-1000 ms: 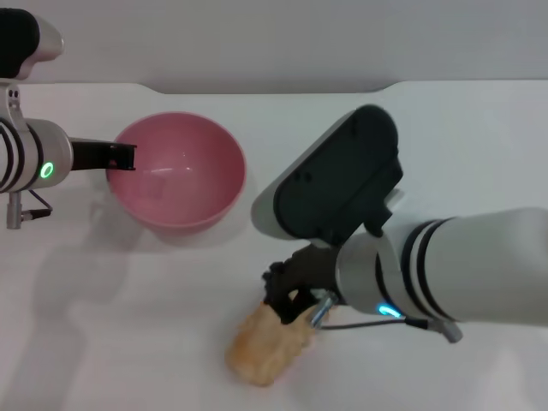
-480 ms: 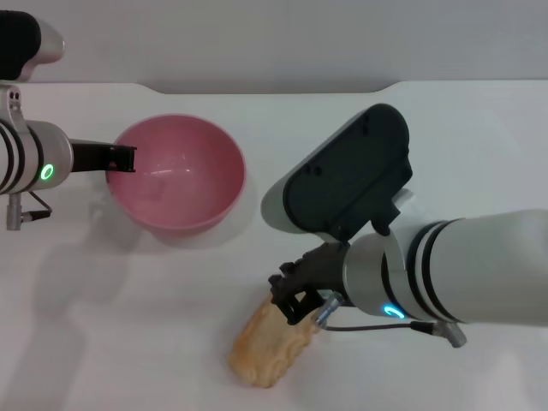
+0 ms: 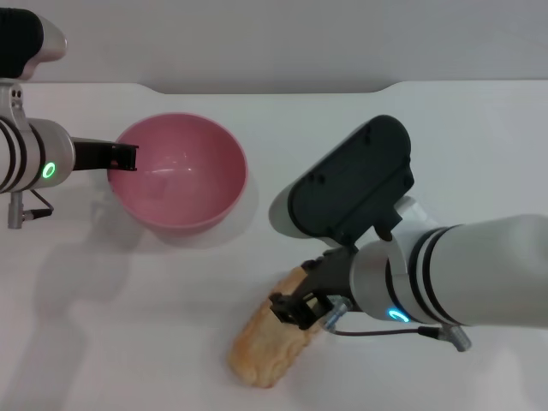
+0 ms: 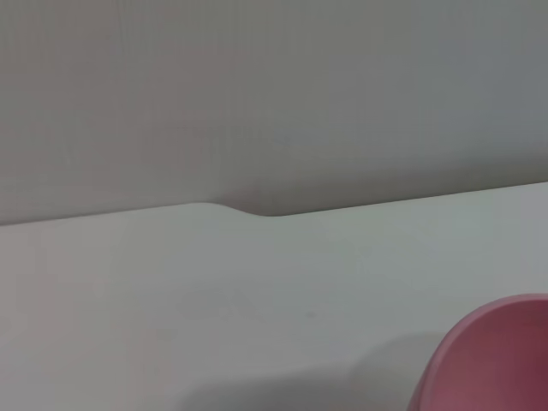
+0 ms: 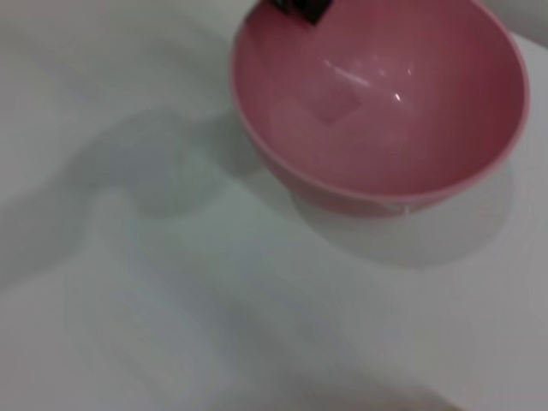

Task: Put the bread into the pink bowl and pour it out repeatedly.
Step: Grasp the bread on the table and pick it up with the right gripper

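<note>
I see the right gripper (image 3: pixel 298 310) above the golden-tan ridged loaf of bread (image 3: pixel 267 344) lying on the white table (image 3: pixel 128 325). My left gripper (image 3: pixel 120 157) pinches the rim of the empty, glossy round pink plastic bowl (image 3: pixel 178 171), well apart from the loaf.

Bare lab; white table (image 3: pixel 154 342), grey wall (image 3: pixel 257 38)

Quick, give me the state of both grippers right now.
Left gripper: shut on the rim of the pink bowl, which sits upright and empty.
Right gripper: above the bread on the table; grip cannot be told.
</note>
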{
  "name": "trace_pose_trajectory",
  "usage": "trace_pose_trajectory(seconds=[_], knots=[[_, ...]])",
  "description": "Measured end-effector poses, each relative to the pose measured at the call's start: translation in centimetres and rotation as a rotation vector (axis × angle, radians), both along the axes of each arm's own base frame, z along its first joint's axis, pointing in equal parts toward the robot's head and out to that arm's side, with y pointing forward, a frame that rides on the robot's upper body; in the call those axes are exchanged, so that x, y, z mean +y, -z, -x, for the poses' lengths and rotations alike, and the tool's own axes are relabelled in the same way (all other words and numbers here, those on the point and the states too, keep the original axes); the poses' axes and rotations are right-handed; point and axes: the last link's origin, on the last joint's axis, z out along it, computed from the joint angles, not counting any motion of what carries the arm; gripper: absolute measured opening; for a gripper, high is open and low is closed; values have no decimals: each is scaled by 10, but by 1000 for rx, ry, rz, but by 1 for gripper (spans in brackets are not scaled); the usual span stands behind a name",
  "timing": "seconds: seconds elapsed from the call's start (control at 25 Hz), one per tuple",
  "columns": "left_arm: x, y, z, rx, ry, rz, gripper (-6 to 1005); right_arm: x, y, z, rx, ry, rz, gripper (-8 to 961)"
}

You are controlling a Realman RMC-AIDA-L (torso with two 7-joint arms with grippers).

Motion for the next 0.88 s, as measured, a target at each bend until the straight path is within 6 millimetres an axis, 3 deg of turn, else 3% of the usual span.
trace_pose_trajectory(seconds=[0.36,0.88], knots=[[0,0,0,0,1,1,48,7,9,-20,-33,47,-5,702],[0,0,0,2,1,2,48,15,20,-36,-53,73,-5,679]])
